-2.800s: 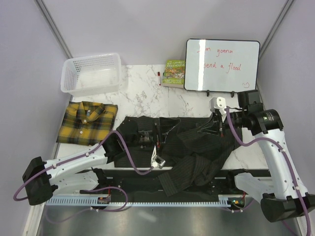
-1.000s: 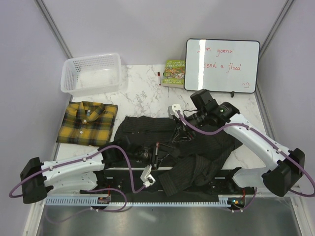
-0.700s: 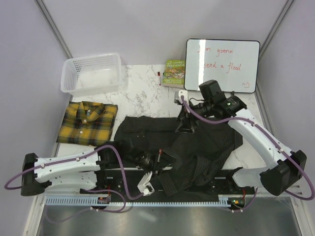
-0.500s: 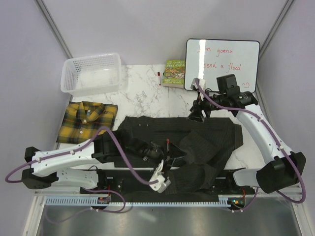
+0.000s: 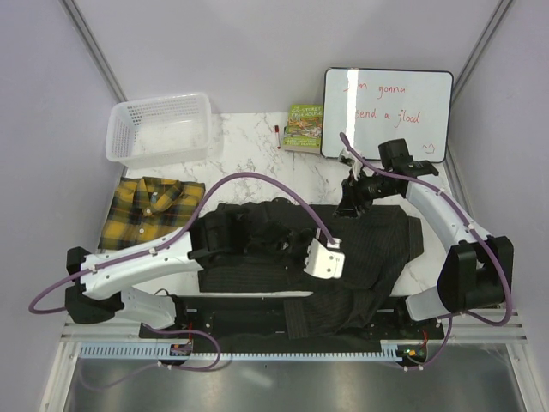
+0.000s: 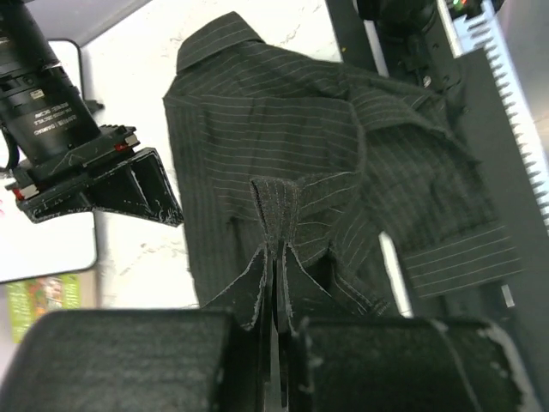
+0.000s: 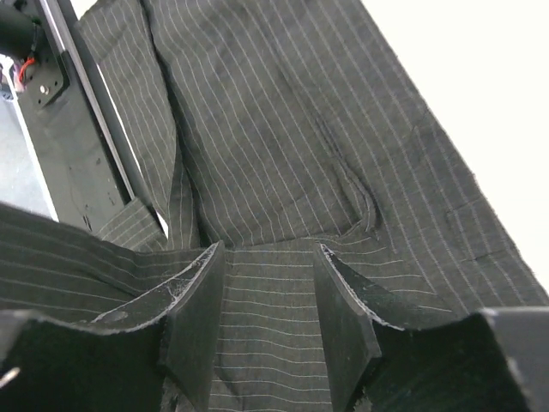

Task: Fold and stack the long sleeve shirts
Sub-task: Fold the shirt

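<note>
Looking down from above, I can see that one shirt is done. The yellow plaid shirt (image 5: 153,215) lies folded in a neat square on the left side of the worktop (image 5: 257,167), near the white basket (image 5: 120,146).

The dark striped shirt (image 5: 382,245) is not done yet. It lies in the middle of the worktop, between my two arms, lumpy and only partly folded. One loose part (image 5: 317,313) hangs off the near edge, over the black rail.

My left gripper (image 6: 276,300) is pressed together and is pinching a ridge of the dark cloth, so the cloth stands up in a little peak. My right gripper (image 7: 268,292) is spread apart over the far right part of the same shirt. It holds nothing. I cannot tell if its fingers touch the cloth below.

I think we are about half way. The dark shirt needs its loose parts tucked in and its body folded flat. After that it has to go on top of the plaid one to make the stack.
</note>
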`<move>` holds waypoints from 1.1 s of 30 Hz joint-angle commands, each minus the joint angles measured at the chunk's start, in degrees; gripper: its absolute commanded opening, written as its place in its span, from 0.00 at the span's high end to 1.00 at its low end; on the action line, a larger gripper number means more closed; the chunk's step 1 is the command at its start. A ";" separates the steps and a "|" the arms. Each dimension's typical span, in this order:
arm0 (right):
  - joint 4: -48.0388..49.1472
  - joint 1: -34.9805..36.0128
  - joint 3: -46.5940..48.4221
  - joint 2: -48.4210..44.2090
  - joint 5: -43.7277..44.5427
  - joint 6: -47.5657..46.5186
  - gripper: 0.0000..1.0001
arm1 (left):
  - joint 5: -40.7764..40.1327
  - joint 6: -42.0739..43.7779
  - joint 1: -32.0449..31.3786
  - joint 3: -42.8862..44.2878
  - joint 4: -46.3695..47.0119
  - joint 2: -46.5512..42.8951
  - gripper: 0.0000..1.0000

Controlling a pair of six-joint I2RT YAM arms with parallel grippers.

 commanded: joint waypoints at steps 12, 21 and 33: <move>-7.87 -3.45 4.67 4.24 5.76 -6.61 0.10 | 16.07 -36.12 40.07 -4.22 2.41 6.12 0.98; -9.38 -3.63 3.36 7.15 12.17 -10.22 0.09 | 20.30 -42.55 52.32 -17.50 8.13 7.62 0.98; -4.29 -3.63 -1.83 9.09 24.22 -9.69 0.31 | 17.57 -37.72 59.09 -24.97 13.67 9.37 0.98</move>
